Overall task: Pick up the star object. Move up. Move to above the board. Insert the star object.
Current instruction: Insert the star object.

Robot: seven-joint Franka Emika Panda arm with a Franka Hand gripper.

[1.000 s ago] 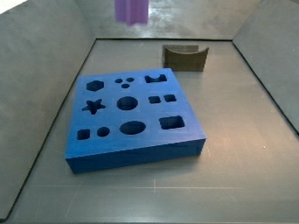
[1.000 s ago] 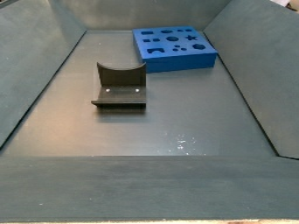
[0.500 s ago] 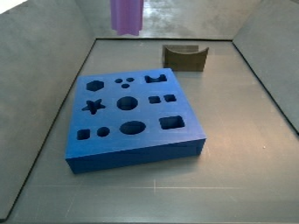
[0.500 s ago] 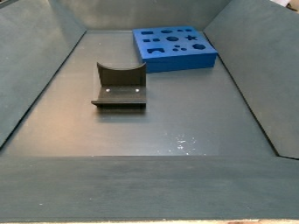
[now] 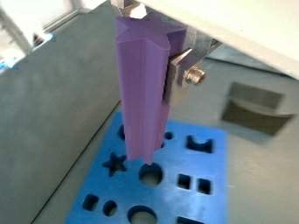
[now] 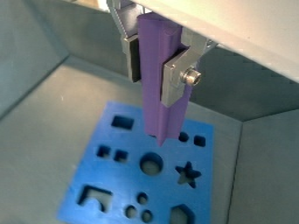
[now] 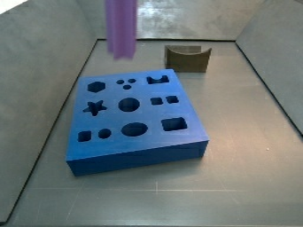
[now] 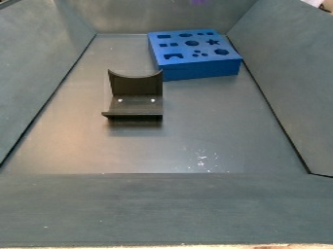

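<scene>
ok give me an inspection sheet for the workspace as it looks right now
surface: dark grey floor, walled in, bare apart from the items below
job's things: star object hanging upright above the board; board flat, star hole empty
clutter: fixture standing apart from the board
grippers: gripper above the board, jaws shut on the star object's upper end
cables: nothing seen
surroundings: grey sloped walls; bright window frame and lights beyond the wall

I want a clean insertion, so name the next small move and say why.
Probably shift the gripper sideways to bring the star object over the board's star-shaped hole. The silver fingers clamp the prism upright above the board, but in both wrist views its lower tip hangs nearer a round hole.
</scene>
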